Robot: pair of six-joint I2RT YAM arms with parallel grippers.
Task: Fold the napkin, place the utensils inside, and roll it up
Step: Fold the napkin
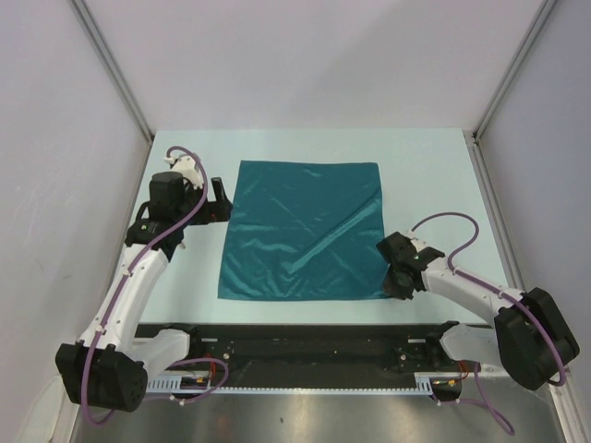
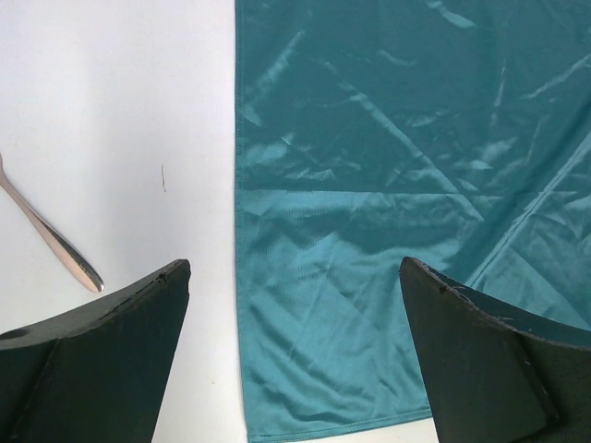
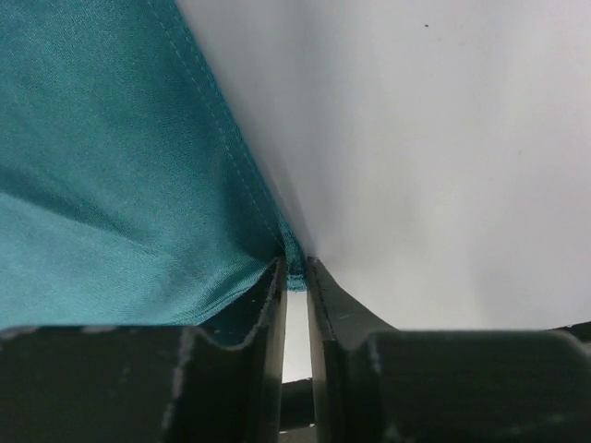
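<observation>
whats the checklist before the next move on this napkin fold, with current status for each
1. Grip: right gripper pinched on the near-right corner of the napkin: ok.
2. Cloth: napkin spread flat on the table, only light creases: ok.
3. Other arm: left gripper open at the napkin's left edge, holding nothing: ok.
4. Fold path: utensil handle lies off the cloth: ok.
5. All utensils present: cannot tell, only one handle shows.

The teal napkin lies spread flat mid-bench, a long diagonal crease across it. Toward the bench's left edge, the left pincer sits just beside the cloth's left side, fingers apart. Toward the near right corner, the right pincer meets the napkin's corner
</observation>
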